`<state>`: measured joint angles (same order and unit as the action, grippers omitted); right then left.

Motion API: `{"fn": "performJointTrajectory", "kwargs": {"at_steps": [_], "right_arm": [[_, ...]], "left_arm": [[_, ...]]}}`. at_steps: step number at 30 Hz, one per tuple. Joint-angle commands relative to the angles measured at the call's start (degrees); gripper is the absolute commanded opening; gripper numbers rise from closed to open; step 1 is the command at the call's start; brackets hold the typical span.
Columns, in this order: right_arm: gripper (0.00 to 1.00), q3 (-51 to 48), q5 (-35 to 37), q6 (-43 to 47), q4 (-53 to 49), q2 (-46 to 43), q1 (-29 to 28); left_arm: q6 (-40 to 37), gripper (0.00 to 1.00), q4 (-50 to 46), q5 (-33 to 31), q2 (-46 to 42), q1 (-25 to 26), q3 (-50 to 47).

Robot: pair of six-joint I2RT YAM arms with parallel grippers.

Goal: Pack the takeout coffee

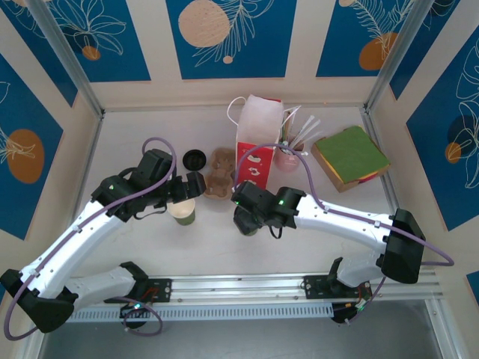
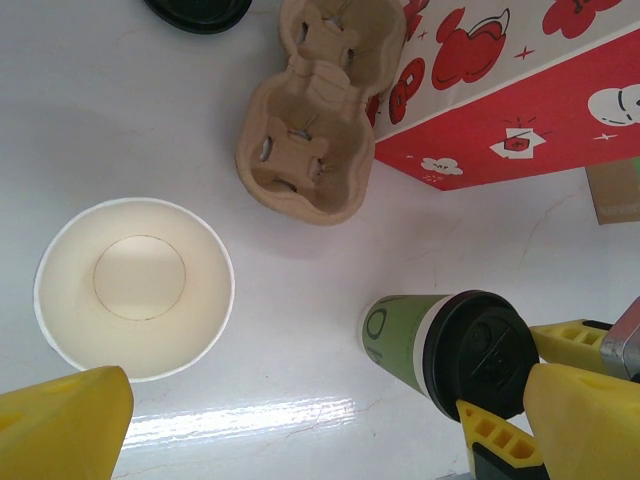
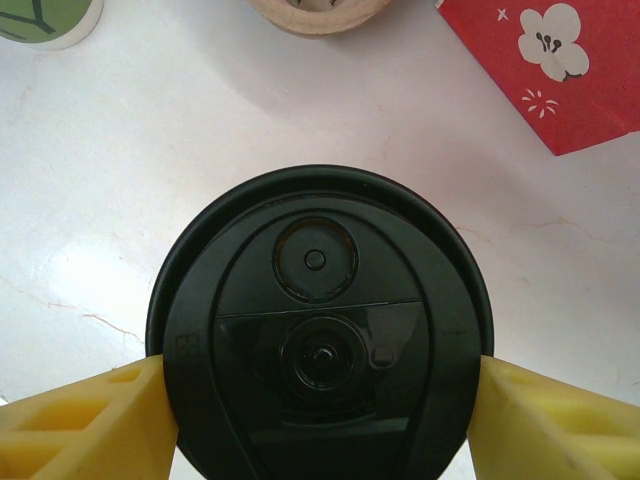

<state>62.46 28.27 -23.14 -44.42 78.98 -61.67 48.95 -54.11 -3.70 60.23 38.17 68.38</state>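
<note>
1. The right gripper is clamped on the takeout coffee, with one yellow finger pressed to each side of its black lid
2. The left gripper stands spread wide with nothing in it, just above a lidless cup on the table
3. The takeout coffee is upright, near the cardboard cup carrier and the red-and-white bag, touching neither
4. A loose black lid lies beside the carrier, farther back than the lidless cup
</note>
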Motion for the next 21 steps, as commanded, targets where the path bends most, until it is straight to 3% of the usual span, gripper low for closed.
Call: {"fn": "performJointTrajectory", "kwargs": {"at_steps": [1, 21], "right_arm": [[0.7, -0.58, 0.9, -1.3, -0.93, 0.18, -0.56], [0.72, -1.24, 1.24, -2.09, -1.17, 0.22, -0.9]], "left_arm": [[-0.99, 1.0, -1.17, -0.78, 0.04, 0.6, 1.49], [-0.96, 1.0, -0.91, -0.51, 0.24, 0.63, 1.43]]}}
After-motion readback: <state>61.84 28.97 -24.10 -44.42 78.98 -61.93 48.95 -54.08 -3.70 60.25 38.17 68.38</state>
